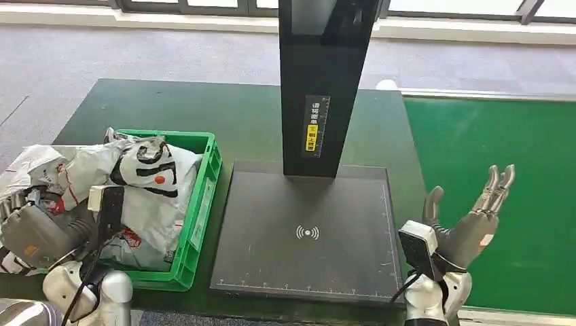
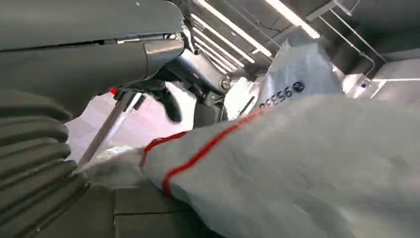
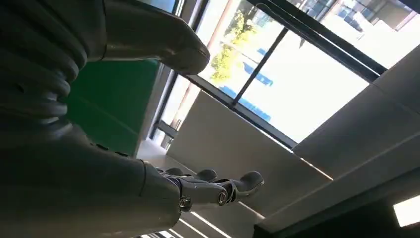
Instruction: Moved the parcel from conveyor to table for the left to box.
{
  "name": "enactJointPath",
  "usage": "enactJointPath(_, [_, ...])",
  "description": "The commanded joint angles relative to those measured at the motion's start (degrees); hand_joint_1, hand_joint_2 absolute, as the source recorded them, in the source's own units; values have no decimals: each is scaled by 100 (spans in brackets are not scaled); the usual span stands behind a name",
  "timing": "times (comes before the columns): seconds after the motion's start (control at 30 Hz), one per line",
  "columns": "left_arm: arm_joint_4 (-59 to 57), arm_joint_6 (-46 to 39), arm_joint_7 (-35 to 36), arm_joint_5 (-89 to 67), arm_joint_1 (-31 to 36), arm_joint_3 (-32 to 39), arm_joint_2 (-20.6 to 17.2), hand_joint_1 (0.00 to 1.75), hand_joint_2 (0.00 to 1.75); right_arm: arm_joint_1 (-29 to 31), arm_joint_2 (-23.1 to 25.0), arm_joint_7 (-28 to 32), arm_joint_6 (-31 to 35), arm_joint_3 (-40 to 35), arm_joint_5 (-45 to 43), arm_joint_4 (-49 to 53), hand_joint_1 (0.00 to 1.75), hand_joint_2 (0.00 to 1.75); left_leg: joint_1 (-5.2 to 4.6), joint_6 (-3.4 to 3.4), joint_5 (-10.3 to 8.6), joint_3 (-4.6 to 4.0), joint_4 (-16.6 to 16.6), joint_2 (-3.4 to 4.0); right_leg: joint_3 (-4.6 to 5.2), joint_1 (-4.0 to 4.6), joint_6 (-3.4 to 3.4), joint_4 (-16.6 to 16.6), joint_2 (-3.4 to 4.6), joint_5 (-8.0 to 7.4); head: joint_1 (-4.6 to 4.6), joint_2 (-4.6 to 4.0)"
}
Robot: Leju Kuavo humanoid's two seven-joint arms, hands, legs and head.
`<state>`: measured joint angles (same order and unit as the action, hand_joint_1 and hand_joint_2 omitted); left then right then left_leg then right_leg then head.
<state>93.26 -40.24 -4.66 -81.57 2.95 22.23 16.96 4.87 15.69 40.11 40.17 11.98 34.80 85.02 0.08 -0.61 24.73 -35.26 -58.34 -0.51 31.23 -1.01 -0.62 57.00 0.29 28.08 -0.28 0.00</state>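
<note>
Your table (image 1: 251, 115) carries a black scanner stand (image 1: 307, 234) in the middle, and to its left a green crate (image 1: 197, 210) heaped with grey parcels (image 1: 146, 197). Your left hand (image 1: 37, 227) presses against a red-striped parcel (image 2: 297, 163) at the crate's left edge, though you cannot tell its grip. Your right hand (image 1: 475, 217) hangs empty over the green conveyor (image 1: 489, 136), fingers spread.

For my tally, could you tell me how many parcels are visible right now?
At least 3: a white-and-black parcel atop the green crate, a grey one beside it, and a red-striped one at the left hand. Others may lie underneath.
</note>
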Motion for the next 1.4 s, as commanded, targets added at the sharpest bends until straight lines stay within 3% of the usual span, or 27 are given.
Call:
enactJointPath(0.03, [54,24,-20,45,-44,95,304,0,0,95,86,-11,-17,279,-24,-260,0,175,2,-1,3,11,5,2,-13,3,3,-8,-2,2,0,-2])
enactJointPath(0.37, [188,24,-204,169,-43,125,304,0,0,130,76,-11,-17,284,-8,-338,0,175,2,-3,4,54,37,7,-57,5,12,-43,-6,2,0,0])
enactJointPath(0.43, [232,24,-250,185,-46,115,304,0,0,128,67,-11,-17,284,-5,-367,0,175,2,-1,4,13,6,4,-15,3,4,-10,-1,2,0,-2])
enactJointPath(1.13, [86,24,-195,-146,2,-76,304,0,0,104,64,-11,-17,369,8,-380,0,175,1,-1,2,15,8,-5,-17,2,4,-12,-11,3,2,0])
enactJointPath(1.23, [-30,24,72,-416,-28,-327,283,0,0,92,77,-11,-17,397,33,-396,0,175,0,0,0,25,15,-11,-30,2,6,-19,-19,4,0,0])
enactJointPath(1.27, [-72,24,12,-394,-1,-303,304,0,175,88,61,-11,-17,380,4,-411,0,175,2,-1,0,15,9,-10,-18,3,4,-14,-16,3,0,0])
enactJointPath(1.4, [-122,24,-30,-424,11,-247,304,0,175,84,49,-11,-17,362,-4,-442,0,175,0,0,0,22,13,-7,-19,1,4,-18,-14,3,2,-2])
